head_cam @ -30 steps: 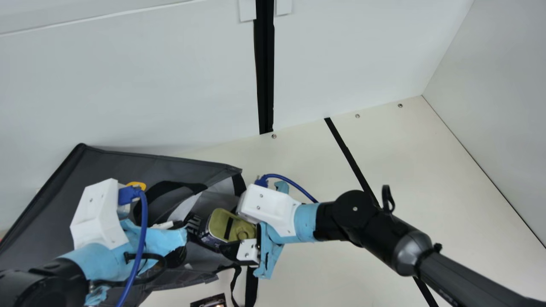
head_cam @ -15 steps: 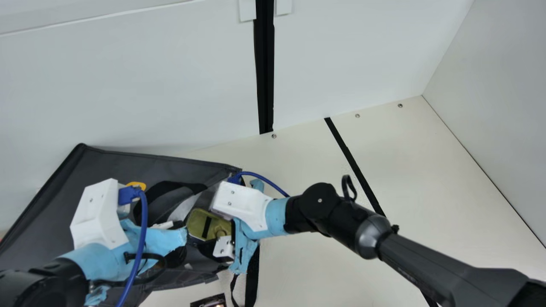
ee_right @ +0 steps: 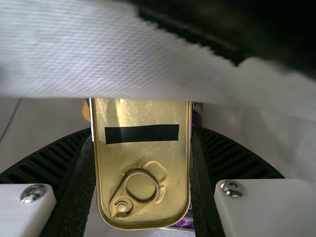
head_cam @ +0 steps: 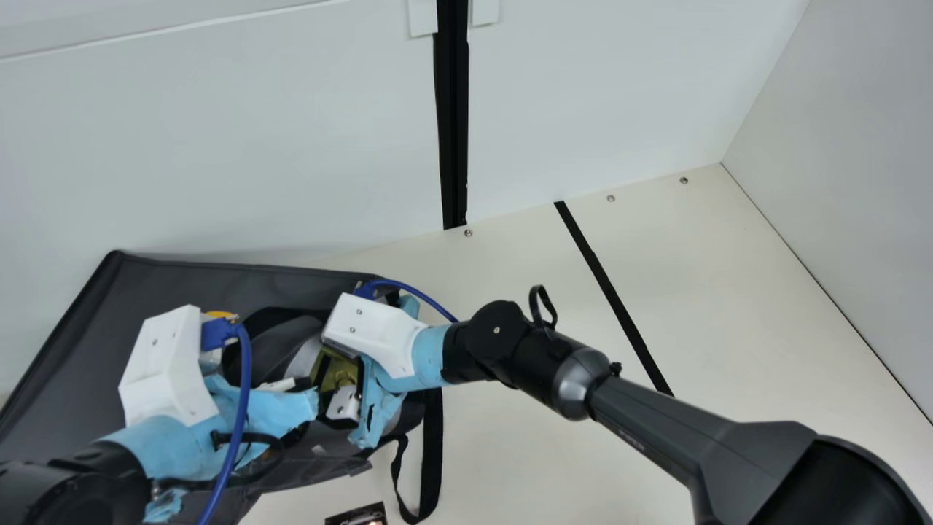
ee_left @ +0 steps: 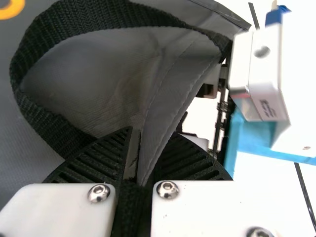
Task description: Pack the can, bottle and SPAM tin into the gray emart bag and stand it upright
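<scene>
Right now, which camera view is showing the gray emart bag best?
The main view, because it shows the most of the gray emart bag. The left wrist view shows its black handle and an edge in the left claw; the right wrist view shows pale lining close up, near the SPAM tin.

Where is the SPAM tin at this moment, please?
In the right wrist view, the SPAM tin is between the two fingers of my right gripper, inside the mouth of the gray bag.
</scene>
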